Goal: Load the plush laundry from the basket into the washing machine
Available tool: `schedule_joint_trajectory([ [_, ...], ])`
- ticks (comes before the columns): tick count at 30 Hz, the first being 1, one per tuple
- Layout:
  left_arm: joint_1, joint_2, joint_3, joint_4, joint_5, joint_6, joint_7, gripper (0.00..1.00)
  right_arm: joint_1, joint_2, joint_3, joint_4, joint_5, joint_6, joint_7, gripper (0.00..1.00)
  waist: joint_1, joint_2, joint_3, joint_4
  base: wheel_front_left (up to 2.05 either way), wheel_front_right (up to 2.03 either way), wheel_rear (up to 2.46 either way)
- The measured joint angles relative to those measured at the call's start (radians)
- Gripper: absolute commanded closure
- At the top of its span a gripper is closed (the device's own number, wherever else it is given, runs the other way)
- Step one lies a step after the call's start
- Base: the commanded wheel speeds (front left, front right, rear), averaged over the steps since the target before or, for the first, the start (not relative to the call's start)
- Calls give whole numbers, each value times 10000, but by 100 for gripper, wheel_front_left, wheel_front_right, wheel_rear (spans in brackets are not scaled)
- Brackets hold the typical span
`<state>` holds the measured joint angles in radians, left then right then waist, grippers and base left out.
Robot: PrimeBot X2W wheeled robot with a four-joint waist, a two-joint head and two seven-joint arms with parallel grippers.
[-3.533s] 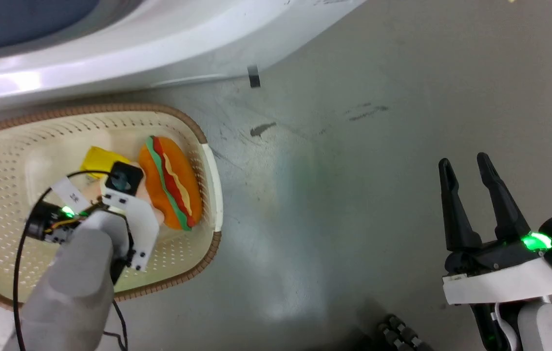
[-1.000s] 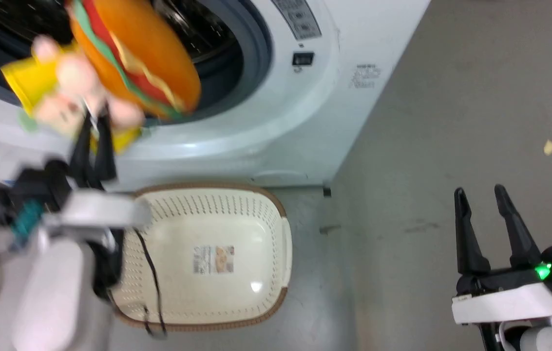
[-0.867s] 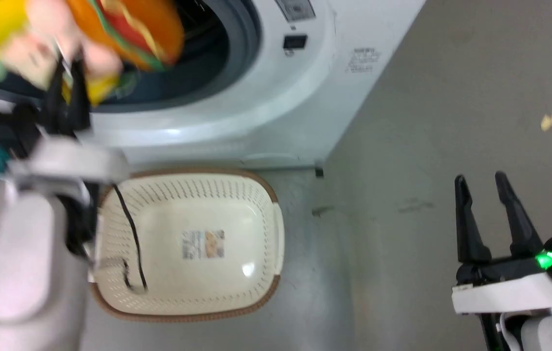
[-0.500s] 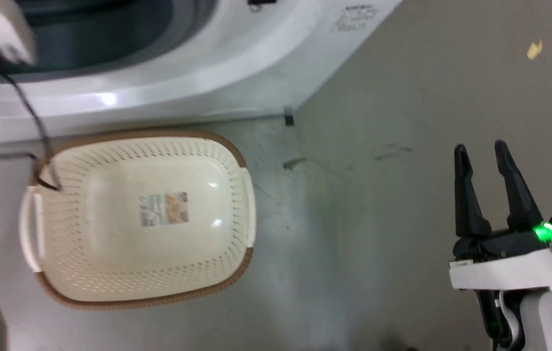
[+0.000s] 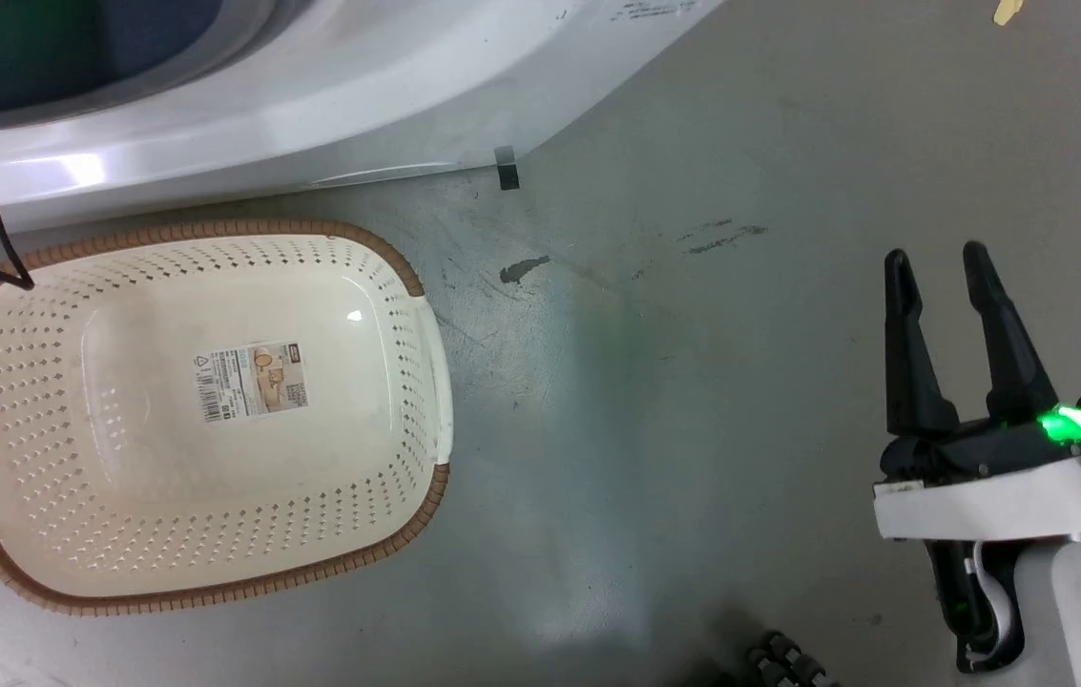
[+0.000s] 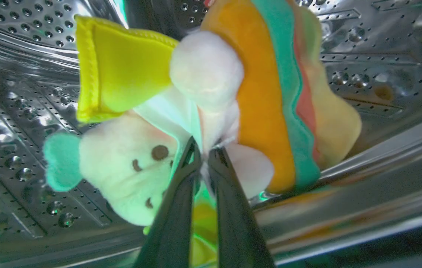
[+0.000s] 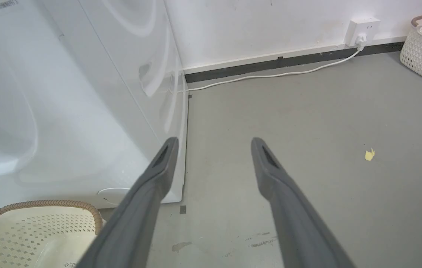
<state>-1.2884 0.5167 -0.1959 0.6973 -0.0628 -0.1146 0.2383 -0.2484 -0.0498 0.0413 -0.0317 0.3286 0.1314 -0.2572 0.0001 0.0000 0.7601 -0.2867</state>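
A plush toy hangs pinched in the tips of the left claw (image 6: 205, 154), inside the washing machine drum (image 6: 21, 93), its steel wall close beyond them. The right claw (image 5: 935, 253) is spread idle, well apart from the basket (image 5: 426, 382).

Soft fuzzy cloth, felt-like yellow part: plush laundry (image 6: 259, 93). Glossy white casing: washing machine (image 5: 311, 86); shiny perforated steel: drum (image 6: 13, 96). Matt perforated plastic, woven-look brown rim: basket (image 5: 406, 401). Smooth, scuffed: floor (image 5: 740, 401).
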Motion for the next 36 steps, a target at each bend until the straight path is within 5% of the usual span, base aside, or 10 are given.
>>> schedule_joint_trajectory([
  [5,-118,-71,-295,552,-2,-31,-476,100,-100,0,-52,48,-23,0,0,0,0,0,-150,111,0,0,0],
  [6,-117,-84,-355,662,-6,-35,-573,77,-101,0,-59,58,-38,0,0,0,0,0,-215,139,0,0,0],
  [7,-112,-107,-410,767,-6,-42,-725,0,-103,0,-77,67,-56,0,0,0,0,0,-293,167,0,0,0],
  [23,3129,-1716,31,1122,-1501,163,-4347,0,942,0,-1070,169,-1262,0,0,0,-3,0,-3173,1102,0,0,0],
  [36,9089,-3120,757,-3921,-2117,1352,-4947,0,1890,0,-1279,161,-1705,0,0,0,-5,0,-5858,2252,0,0,0],
])
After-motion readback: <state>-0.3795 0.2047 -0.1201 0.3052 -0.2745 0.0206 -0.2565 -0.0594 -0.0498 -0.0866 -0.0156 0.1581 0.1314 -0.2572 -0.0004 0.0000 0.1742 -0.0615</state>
